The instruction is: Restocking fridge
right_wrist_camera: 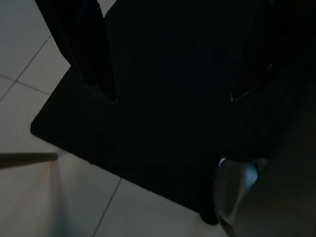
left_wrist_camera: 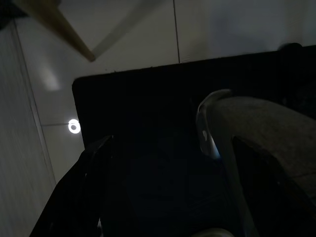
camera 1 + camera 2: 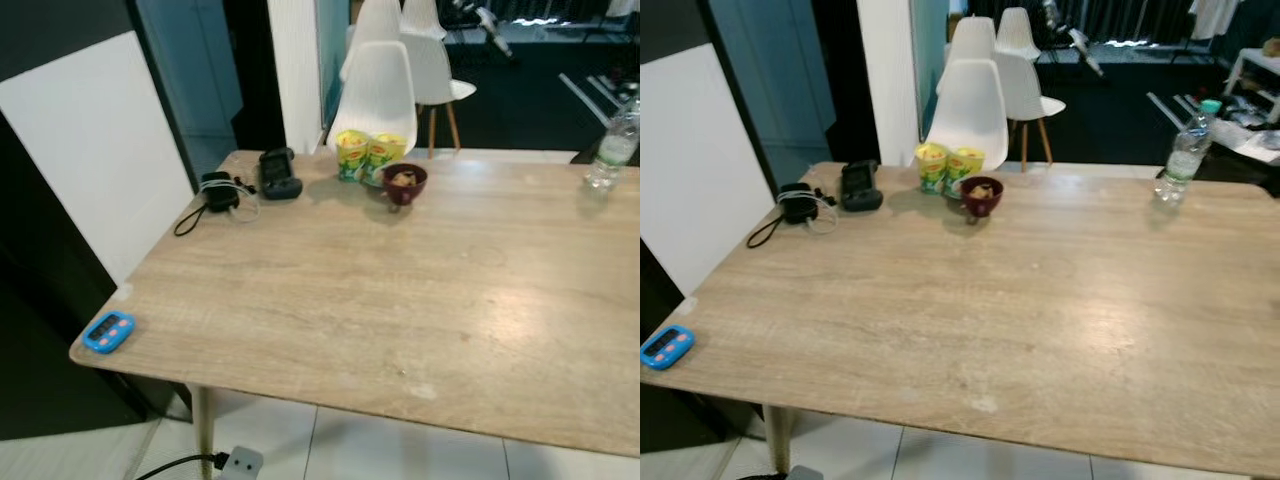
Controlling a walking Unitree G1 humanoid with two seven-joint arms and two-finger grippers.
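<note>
While both arms hang idle below the surface (image 3: pixel 330 300), the left pincer (image 2: pixel 163 192) and right pincer (image 1: pixel 168 94) stand wide and empty over the robot's dark base. Two yellow-green cartons (image 3: pixel 364 157) stand upright at the surface's far edge, touching a maroon bowl (image 3: pixel 405 183) of snacks. Neither arm looks nearer. A water bottle (image 3: pixel 1181 155) stands far right.

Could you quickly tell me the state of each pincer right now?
Left pincer: open, holding nothing, hanging over the robot's base.
Right pincer: open, holding nothing, hanging idle.
</note>
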